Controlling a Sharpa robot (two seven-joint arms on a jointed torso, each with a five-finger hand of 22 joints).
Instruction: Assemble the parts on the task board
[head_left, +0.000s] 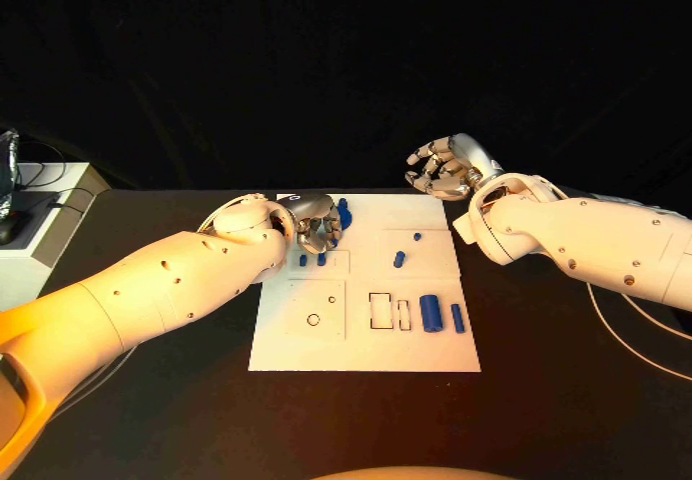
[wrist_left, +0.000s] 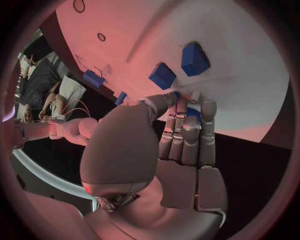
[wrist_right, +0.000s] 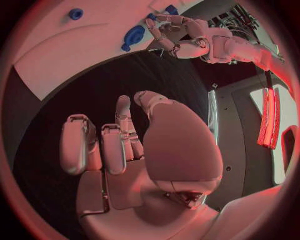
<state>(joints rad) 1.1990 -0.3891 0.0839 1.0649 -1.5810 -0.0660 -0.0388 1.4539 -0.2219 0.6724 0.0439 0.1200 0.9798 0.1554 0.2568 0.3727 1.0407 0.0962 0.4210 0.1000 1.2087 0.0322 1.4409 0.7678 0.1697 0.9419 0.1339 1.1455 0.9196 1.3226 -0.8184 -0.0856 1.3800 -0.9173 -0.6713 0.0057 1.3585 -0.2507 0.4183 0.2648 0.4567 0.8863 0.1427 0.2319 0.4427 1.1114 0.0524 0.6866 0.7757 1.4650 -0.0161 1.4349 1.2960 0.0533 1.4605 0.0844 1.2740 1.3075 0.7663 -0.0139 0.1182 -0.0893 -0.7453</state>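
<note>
Left hand (head_left: 316, 226) closes on upright part (head_left: 343, 211).

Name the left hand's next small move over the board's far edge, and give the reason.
Probably close the fingers and lift slightly. The left hand is over the task board's far edge, fingertips down at a blue part half hidden beneath them; a firm grip isn't evident. The right hand hovers off the board, holding nothing.
</note>
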